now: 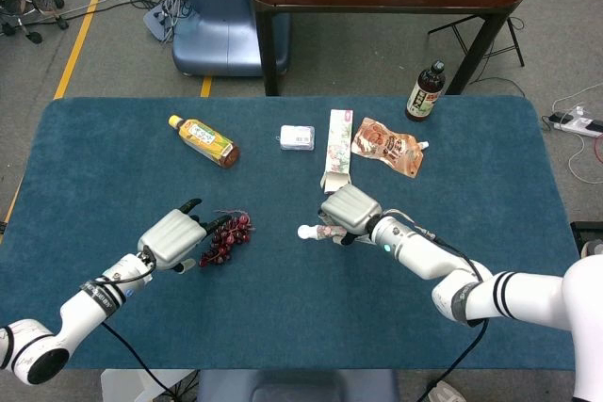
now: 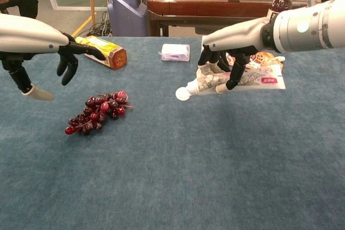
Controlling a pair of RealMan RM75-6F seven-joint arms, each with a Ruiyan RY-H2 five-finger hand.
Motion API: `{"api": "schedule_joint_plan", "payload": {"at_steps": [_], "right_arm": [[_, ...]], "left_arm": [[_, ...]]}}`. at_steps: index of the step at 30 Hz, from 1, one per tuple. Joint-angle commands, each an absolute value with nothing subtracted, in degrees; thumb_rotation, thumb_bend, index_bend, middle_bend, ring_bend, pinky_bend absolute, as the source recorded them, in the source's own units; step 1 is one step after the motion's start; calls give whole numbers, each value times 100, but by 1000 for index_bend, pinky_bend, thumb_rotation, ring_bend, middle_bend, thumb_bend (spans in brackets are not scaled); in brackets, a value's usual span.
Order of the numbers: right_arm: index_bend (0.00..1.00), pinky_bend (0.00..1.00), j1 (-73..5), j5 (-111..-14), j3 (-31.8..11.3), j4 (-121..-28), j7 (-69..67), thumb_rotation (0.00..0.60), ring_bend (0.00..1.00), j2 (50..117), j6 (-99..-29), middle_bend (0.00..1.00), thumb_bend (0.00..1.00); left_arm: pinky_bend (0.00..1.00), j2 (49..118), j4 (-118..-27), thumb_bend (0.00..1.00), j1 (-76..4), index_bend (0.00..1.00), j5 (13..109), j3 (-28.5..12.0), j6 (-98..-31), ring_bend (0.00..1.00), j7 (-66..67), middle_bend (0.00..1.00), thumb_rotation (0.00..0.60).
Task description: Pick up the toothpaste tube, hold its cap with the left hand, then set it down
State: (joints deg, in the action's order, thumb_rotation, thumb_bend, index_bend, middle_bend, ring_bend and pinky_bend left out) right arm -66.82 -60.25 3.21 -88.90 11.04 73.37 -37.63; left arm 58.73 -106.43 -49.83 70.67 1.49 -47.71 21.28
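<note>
My right hand point(image 1: 350, 209) point(image 2: 222, 63) grips the toothpaste tube point(image 2: 237, 79) around its middle and holds it just above the blue table, white cap point(image 2: 181, 93) point(image 1: 304, 232) pointing to the left. In the head view the hand covers most of the tube. My left hand point(image 1: 171, 238) point(image 2: 67, 60) hovers well to the left, fingers spread and empty, with a bunch of red grapes point(image 1: 224, 238) point(image 2: 97, 113) lying between it and the cap.
A bottled tea point(image 1: 203, 139) point(image 2: 102, 50) lies at the back left, with a small white packet point(image 1: 297, 137) point(image 2: 176, 52), a long carton point(image 1: 337, 149) and a snack pouch point(image 1: 387, 147) to its right. A dark bottle point(image 1: 426, 91) stands on the table at its far edge.
</note>
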Motion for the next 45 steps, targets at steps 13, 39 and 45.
{"api": "schedule_joint_plan", "payload": {"at_steps": [13, 39, 45], "right_arm": [[132, 369, -6152, -6120, 216, -8539, 1698, 600, 304, 7791, -4244, 307, 435], [4, 360, -3495, -6319, 396, -9829, 1646, 600, 229, 5970, -7151, 218, 297], [80, 360, -2740, -6565, 456, -9798, 1570, 600, 238, 6016, -7943, 263, 302]], "left_arm": [[46, 5614, -10910, 222, -4378, 17, 7296, 328, -5167, 406, 2092, 470, 600], [46, 5981, -10378, 222, -2468, 36, 6948, 262, -7326, 395, 1560, 466, 600], [46, 6240, -10214, 222, -2063, 52, 7205, 181, -7932, 392, 1456, 462, 600]]}}
